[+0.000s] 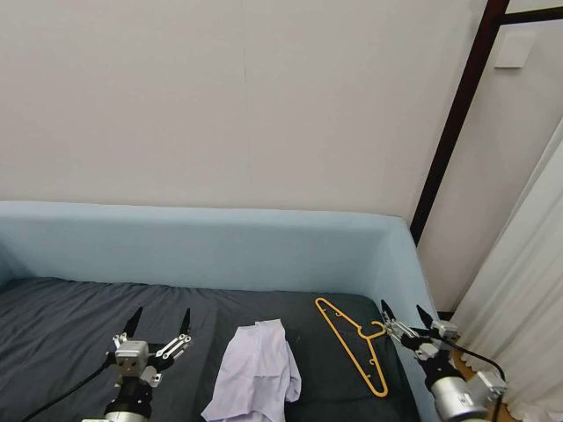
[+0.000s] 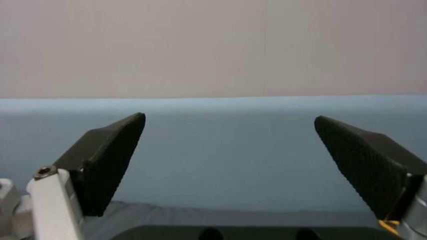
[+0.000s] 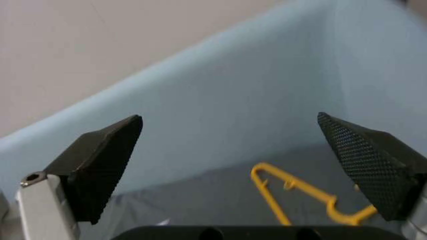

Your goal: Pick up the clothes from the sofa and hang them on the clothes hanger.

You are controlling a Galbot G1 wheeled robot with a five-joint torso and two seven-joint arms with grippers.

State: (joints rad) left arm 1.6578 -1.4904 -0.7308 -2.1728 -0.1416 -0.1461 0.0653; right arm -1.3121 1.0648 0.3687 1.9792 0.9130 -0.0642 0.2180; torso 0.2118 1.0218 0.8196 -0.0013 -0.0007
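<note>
Shirt point(image 1: 257, 374) (bottom cut off), hanger point(image 3: 269, 196), left gripper point(image 1: 163, 313), right gripper point(image 1: 401, 308), both spread

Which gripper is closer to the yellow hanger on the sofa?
The right gripper, open beside the yellow hanger; the left gripper, also open, sits on the far side of the pale garment.

Setting: domestic room, living-room type.

Evidence:
- Sofa point(image 1: 220, 251): pale blue upholstered back and side arm, set against the wall.
- Seat cover point(image 1: 62, 316): dark grey cloth, lightly creased.
- Wall point(image 1: 220, 105): plain off-white, bare.
- Door frame point(image 1: 453, 132): dark wood, upright, just past the sofa's arm.
- Switch plate point(image 1: 510, 53): white, high beside the frame.
- Curtain point(image 1: 528, 290): white, hanging in folds at the far right.
- Garment point(image 1: 255, 369): pale, crumpled on the seat.
- Hanger point(image 1: 352, 343): orange plastic, lying flat near the garment, not touching it.
</note>
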